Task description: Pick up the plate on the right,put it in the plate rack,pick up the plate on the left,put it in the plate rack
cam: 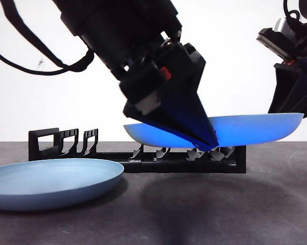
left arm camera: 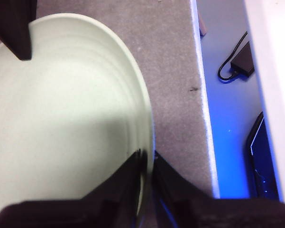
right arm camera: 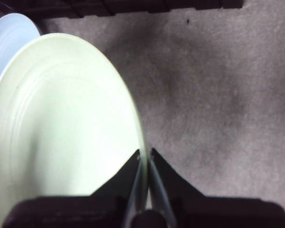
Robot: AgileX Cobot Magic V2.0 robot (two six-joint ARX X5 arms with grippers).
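Note:
A pale plate [cam: 245, 130], glowing blue in the front view, hangs level over the table in front of the black plate rack [cam: 235, 164]. Two grippers hold it: one big and dark at its near middle rim [cam: 212, 143], the other at its right rim [cam: 291, 115]. Which arm is which does not show there. My left gripper [left arm camera: 147, 159] is shut on the plate's rim [left arm camera: 85, 118], with the other arm's jaw tip [left arm camera: 12, 28] at the far rim. My right gripper [right arm camera: 145, 156] is shut on the rim of the same plate [right arm camera: 66, 128]. A light blue plate [cam: 51, 181] lies flat on the table at the front left.
The rack's boxy looped end [cam: 43, 143] and curved prongs [cam: 89, 140] stand behind the blue plate. The dark table [cam: 219, 209] stretches in front. The table's edge [left arm camera: 206, 118] and a cable on the floor [left arm camera: 237, 61] show in the left wrist view.

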